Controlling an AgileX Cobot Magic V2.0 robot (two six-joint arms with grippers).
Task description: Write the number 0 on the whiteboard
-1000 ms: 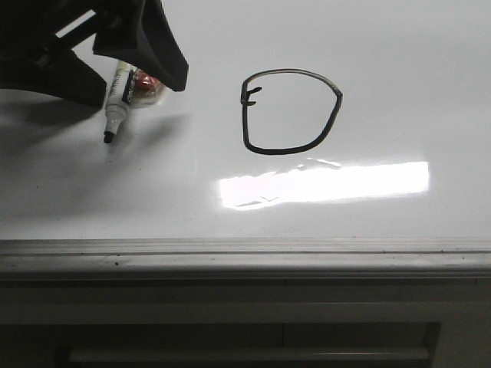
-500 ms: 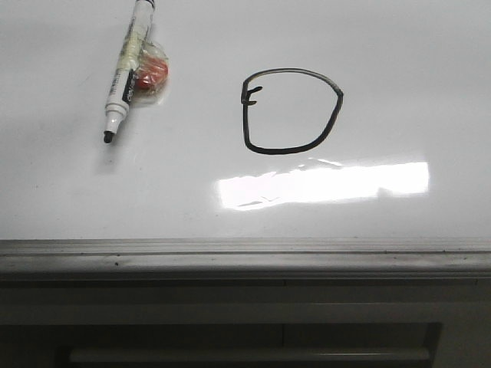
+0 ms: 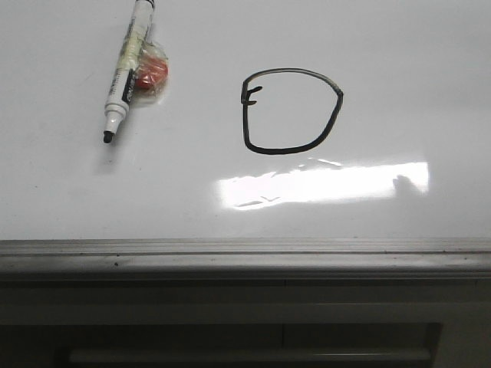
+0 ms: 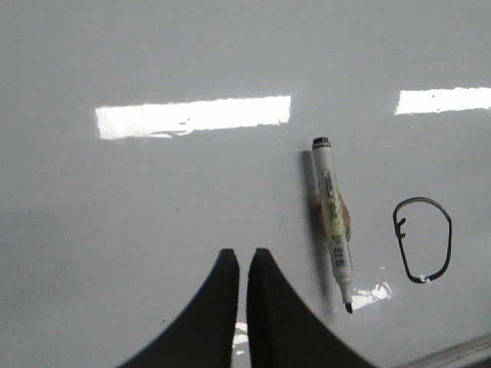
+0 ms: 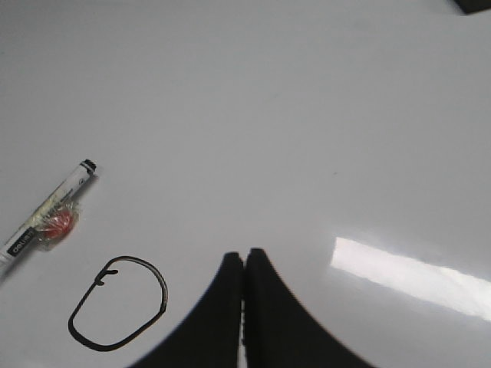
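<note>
The number 0 (image 3: 276, 151) is a black D-like marker loop on the whiteboard (image 3: 399, 61), a little right of centre. It also shows in the left wrist view (image 4: 449, 234) and the right wrist view (image 5: 100, 346). My left gripper (image 4: 243, 254) hovers over bare board, left of the loop, jaws a narrow slit apart with nothing between them. My right gripper (image 5: 245, 257) is shut and empty, its fingertips touching, beside the loop. Neither gripper shows in the front view.
An uncapped marker (image 3: 123, 77) lies on the board at the far left, tip toward the front, with a small red thing in clear wrap (image 3: 151, 74) against it. The grey edge rail (image 3: 245, 253) runs along the front. Bright glare (image 3: 322, 184) lies below the loop.
Earlier my left gripper was over the marker at the upper left of the front view. It has since drawn out of that view and the marker lies alone.
</note>
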